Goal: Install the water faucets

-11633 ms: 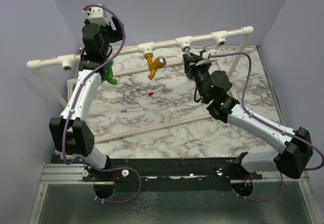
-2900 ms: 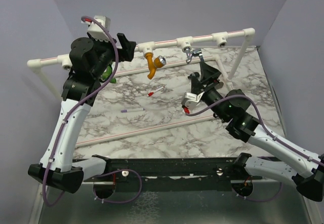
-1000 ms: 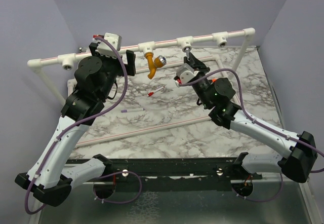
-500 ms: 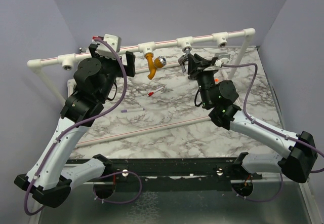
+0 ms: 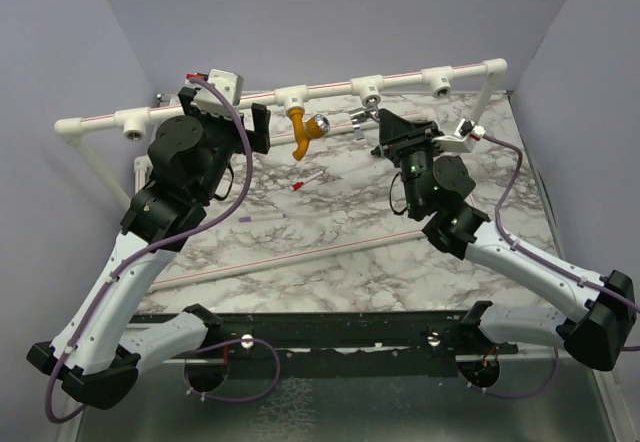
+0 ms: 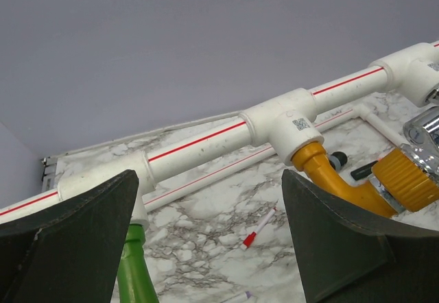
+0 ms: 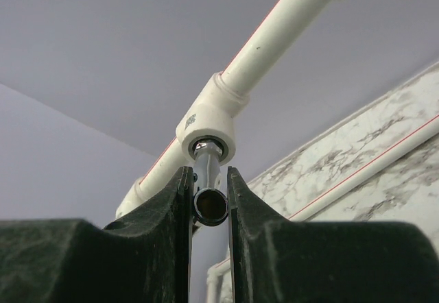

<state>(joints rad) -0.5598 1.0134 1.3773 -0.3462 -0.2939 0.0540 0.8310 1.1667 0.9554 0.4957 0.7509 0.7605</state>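
The grey metal faucet (image 7: 209, 195) sticks out of a white tee (image 7: 209, 121) on the pipe rail, its spout mouth facing the camera. My right gripper (image 7: 210, 207) is shut on its spout; in the top view the gripper (image 5: 378, 122) sits just below that tee, with the faucet (image 5: 362, 116) at its tip. The mustard-orange faucet (image 5: 303, 134) hangs from the tee to the left, silver knob (image 6: 426, 121) to its right. The green faucet (image 6: 134, 269) hangs from a tee further left, hidden by the left arm in the top view. My left gripper (image 6: 212, 248) is open and empty between the green and orange faucets.
The white pipe rail (image 5: 400, 77) runs across the back on legs, with an empty tee (image 5: 436, 78) at right and another (image 5: 132, 120) at far left. A red-tipped stick (image 5: 306, 179) and a purple-tipped stick (image 5: 262, 218) lie on the marble table (image 5: 330, 262).
My right wrist has turned over the last second while holding the grey faucet at the tee; its camera housing swung from the left side to the right. The left arm has barely moved.
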